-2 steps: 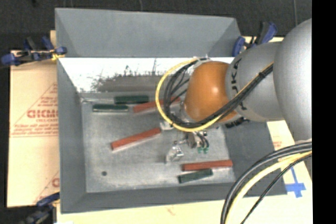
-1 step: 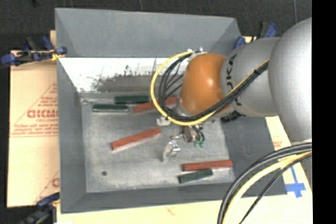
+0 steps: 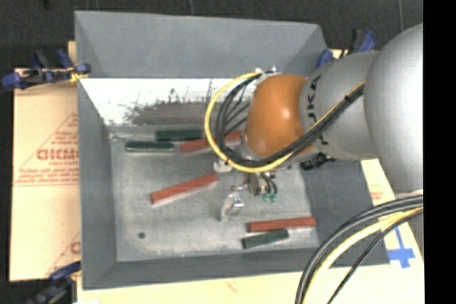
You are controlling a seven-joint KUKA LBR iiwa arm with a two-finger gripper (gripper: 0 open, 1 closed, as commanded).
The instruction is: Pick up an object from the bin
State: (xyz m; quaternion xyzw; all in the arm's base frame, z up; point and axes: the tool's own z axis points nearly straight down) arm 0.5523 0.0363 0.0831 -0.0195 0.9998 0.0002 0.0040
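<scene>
Pincer hangs over the middle of the bin; open or closed, I can't tell. Nearest is the red-brown bar, at its nine o'clock. I'd centre over it, squared across its width, before descending.

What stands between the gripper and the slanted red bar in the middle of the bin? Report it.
Nothing visible. The gripper hangs just right of the red bar, with bare bin floor between them. The other bars lie along the back wall and at the front right, off that path.
</scene>
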